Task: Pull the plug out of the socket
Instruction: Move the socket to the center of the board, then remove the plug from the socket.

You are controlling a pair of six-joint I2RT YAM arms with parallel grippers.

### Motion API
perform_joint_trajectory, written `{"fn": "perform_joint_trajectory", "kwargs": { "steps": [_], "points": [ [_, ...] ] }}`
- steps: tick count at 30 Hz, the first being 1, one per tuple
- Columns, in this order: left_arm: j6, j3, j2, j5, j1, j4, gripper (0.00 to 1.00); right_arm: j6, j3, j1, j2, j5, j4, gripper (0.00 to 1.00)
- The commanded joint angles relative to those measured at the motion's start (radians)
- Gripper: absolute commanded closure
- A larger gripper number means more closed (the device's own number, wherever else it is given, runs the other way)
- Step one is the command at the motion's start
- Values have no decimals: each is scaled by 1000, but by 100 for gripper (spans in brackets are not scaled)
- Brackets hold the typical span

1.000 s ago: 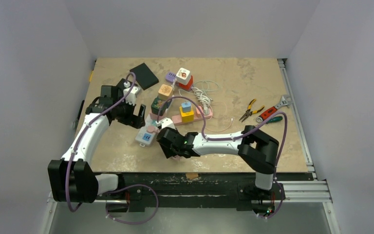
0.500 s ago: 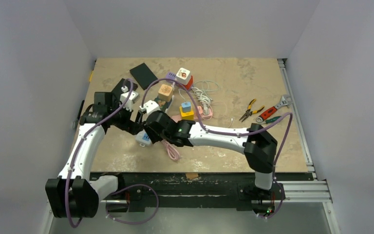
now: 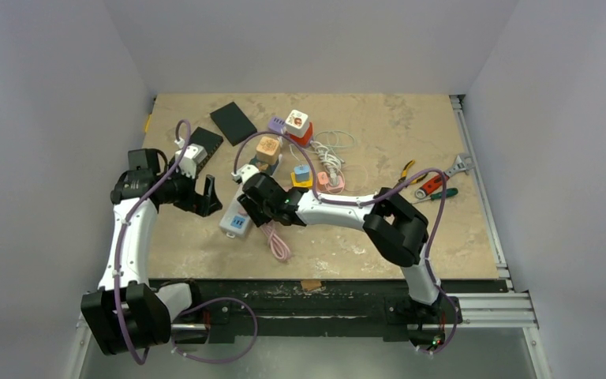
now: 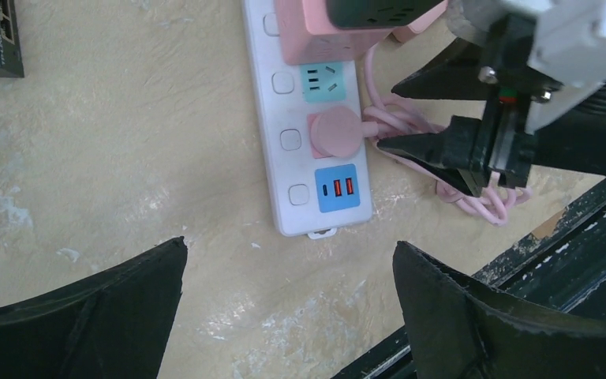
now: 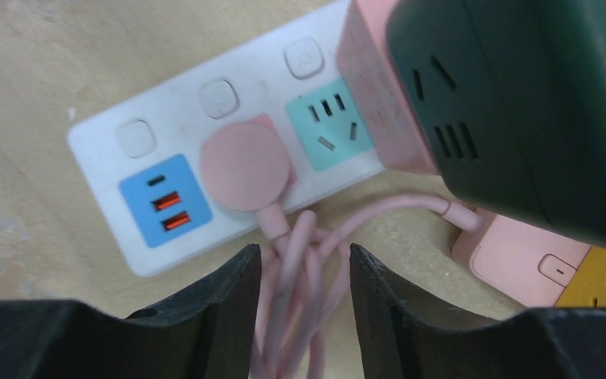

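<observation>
Your plug (image 5: 245, 166) is a round, flat pink disc, seated in the white power strip (image 5: 102, 134), with a pink cord (image 5: 398, 207) running off its edge in loose loops. The strip lies left of centre on the tabletop (image 3: 410, 126), toward the near edge. Your right tool (image 5: 304, 253) has its jaws partway apart, astride the cord loops just beside the plug and not on the plug itself. Your left tool (image 4: 288, 246) hangs to the left of the strip with its jaws spread wide, holding nothing. You have one plug, one strip, four switch buttons on it, one free teal socket (image 5: 327, 126) and one blue USB panel (image 5: 162, 201).
</observation>
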Motion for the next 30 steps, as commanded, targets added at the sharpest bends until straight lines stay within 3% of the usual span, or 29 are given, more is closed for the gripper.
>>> {"fn": "perform_joint_trajectory", "kwargs": {
  "steps": [1,7,10,14,15,23,30],
  "points": [
    [15,44,-13,99,27,-5,0,-23,-38,-20,16,-57,48,57],
    [38,42,-18,114,30,-21,0,-25,-44,-38,61,-110,74,60],
    [52,29,-30,118,31,-9,0,-23,-43,-39,74,-136,92,66],
    [81,8,-53,122,26,33,0,2,-47,-41,64,-157,116,97],
    [97,-1,-62,111,19,47,0,13,-50,-45,51,-164,119,100],
    [321,-145,-182,-105,-139,192,0,92,-68,-117,-56,-300,147,100],
    [650,-306,-375,20,-157,260,0,123,-88,-146,-98,-387,152,100]
  ]
}}
